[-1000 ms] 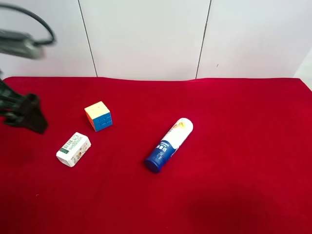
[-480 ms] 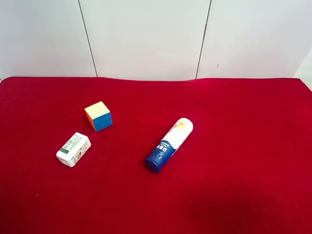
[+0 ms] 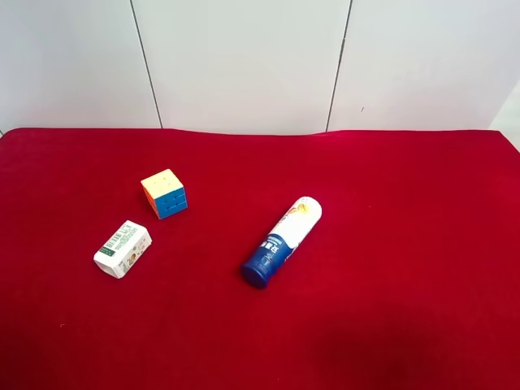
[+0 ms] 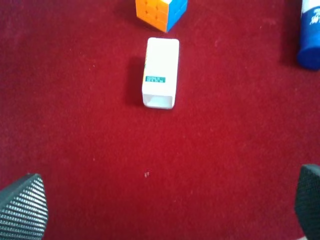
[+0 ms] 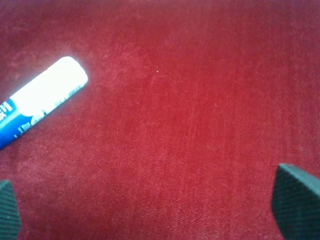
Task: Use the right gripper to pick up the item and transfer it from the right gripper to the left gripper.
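Observation:
A white-and-blue bottle (image 3: 282, 241) lies on its side on the red cloth (image 3: 406, 244), blue cap toward the front. Its white end shows in the right wrist view (image 5: 42, 97), and its blue cap in the left wrist view (image 4: 310, 35). My right gripper (image 5: 152, 210) is open and empty above bare cloth, apart from the bottle. My left gripper (image 4: 165, 205) is open and empty, hovering short of a small white box (image 4: 160, 72). Neither arm shows in the exterior high view.
A colourful puzzle cube (image 3: 164, 193) stands left of the bottle, also seen in the left wrist view (image 4: 161, 10). The white box (image 3: 122, 249) lies in front of it. White wall panels (image 3: 244, 57) back the table.
The arm at the exterior high view's left edge has pulled out of that view. The bottle, cube and box have not moved.

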You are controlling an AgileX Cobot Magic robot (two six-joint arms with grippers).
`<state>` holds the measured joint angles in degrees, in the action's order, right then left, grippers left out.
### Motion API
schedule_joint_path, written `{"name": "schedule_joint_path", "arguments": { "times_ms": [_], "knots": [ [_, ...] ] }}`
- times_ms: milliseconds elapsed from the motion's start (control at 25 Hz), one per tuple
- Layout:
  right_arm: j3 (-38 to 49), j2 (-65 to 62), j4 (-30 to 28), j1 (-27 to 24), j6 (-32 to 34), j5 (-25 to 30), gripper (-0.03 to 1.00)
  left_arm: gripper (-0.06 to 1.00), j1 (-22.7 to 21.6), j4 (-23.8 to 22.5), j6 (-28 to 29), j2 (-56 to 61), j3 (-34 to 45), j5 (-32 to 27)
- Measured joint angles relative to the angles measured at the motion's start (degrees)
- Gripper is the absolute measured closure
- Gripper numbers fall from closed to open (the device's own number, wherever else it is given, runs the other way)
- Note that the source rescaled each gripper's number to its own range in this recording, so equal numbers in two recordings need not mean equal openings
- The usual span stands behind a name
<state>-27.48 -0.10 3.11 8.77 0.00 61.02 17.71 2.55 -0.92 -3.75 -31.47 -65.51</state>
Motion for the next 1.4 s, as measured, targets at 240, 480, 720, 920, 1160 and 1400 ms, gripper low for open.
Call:
{"name": "schedule_joint_path", "arguments": {
  "times_ms": [240, 480, 720, 920, 1160, 1400],
  "knots": [
    [0.0, 0.0, 0.0, 0.0, 0.0, 0.0, -0.03, -0.05, 0.0, 0.1, -0.1, 4.0, 2.0, 3.5],
    [0.0, 0.0, 0.0, 0.0, 0.0, 0.0, -0.03, -0.05, 0.0, 0.1, -0.1, 4.0, 2.2, 4.2],
    [0.0, 0.0, 0.0, -0.1, 0.0, 0.0, -0.03, -0.05, -0.2, 0.1, -0.1, 4.0, 2.2, 4.3],
    [0.0, 0.0, 0.0, -2.5, 0.0, 0.0, -0.03, -0.05, -7.4, 0.1, -0.2, 4.0, 2.2, 4.3],
    [0.0, 0.0, 0.0, -4.3, 0.0, 0.0, -0.03, -0.05, -16.8, 0.1, -0.2, 4.0, 2.2, 4.3],
    [0.0, 0.0, 0.0, -4.3, 0.0, 0.0, -0.03, -0.05, -17.1, 0.1, -0.2, 4.0, 2.2, 4.3]
  ]
}}
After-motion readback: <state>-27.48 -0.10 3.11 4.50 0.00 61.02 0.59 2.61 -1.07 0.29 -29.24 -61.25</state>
